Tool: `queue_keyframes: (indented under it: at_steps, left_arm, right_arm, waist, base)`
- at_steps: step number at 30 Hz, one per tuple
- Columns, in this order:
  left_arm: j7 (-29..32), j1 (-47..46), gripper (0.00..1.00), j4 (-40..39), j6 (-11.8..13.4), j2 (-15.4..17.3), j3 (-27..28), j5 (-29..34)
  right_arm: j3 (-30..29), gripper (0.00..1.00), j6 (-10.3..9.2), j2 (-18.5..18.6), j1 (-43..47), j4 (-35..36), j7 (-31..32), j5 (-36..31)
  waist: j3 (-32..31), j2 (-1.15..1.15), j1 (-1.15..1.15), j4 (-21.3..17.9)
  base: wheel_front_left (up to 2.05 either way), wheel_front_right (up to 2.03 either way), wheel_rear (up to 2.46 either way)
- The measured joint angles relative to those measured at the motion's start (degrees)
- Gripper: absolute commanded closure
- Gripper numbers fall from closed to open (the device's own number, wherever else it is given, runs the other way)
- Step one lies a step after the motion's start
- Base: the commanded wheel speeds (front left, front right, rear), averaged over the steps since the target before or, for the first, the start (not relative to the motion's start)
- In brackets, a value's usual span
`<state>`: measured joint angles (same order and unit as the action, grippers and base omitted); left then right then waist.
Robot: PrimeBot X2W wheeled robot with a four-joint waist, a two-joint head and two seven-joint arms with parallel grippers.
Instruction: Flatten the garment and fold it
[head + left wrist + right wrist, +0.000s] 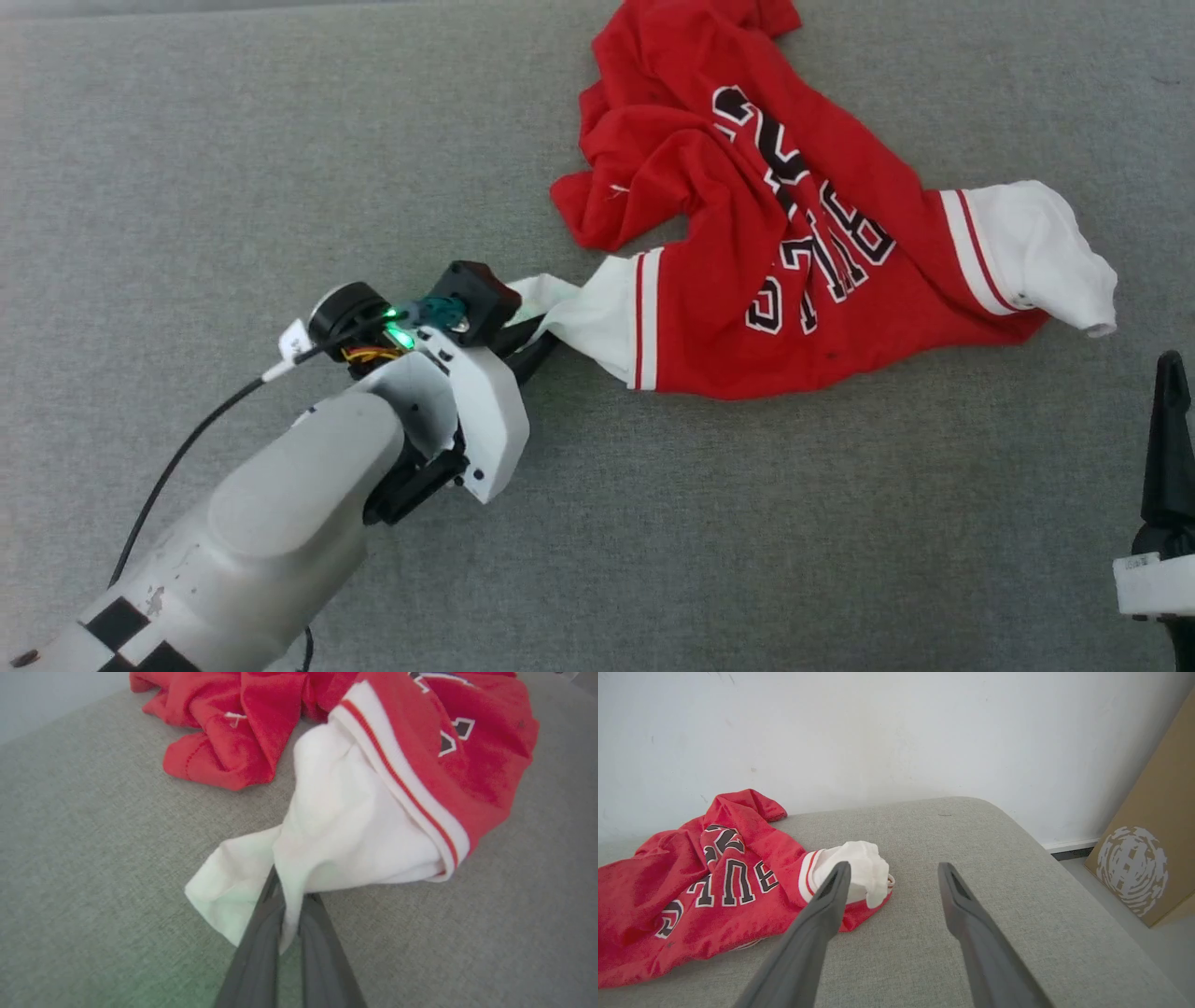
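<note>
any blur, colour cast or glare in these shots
Head view: soft light, green lamp glowing. Left wrist view: green tint on the white sleeve of the red jersey garment, left gripper blurred. Right wrist view: even light, no glare on the grey fabric cushion.

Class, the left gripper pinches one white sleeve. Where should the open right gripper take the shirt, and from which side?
Probably the other white sleeve, at its cuff end, coming from the robot's right with the right gripper. It juts out past the red body toward that gripper, bunched and clear of other folds.
</note>
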<state>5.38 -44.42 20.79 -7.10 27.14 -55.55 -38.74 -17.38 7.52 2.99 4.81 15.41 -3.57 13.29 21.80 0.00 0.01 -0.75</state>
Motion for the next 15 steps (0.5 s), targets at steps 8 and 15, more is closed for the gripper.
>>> queue_keyframes:
  at_steps: [8, 15]
  left_arm:
    - [-1.02, 10.11, 1.00, -19.53, 0.00, 3.71, 5.22, -20.67]
    - [-3.91, 28.24, 1.00, -35.27, 9.34, 15.88, 10.16, -29.71]
  right_arm:
    - [0.41, 0.00, 0.00, 0.01, 0.37, -1.45, 0.94, 0.46]
    - [0.57, 0.00, 0.00, 0.01, 1.72, -2.47, 1.10, 0.89]
  waist:
    - [-3.89, 0.00, -0.02, 2.71]
    - [-6.46, 0.00, -0.02, 6.49]
  base:
    - [0.00, 0.00, 0.00]
    - [0.00, 0.00, 0.00]
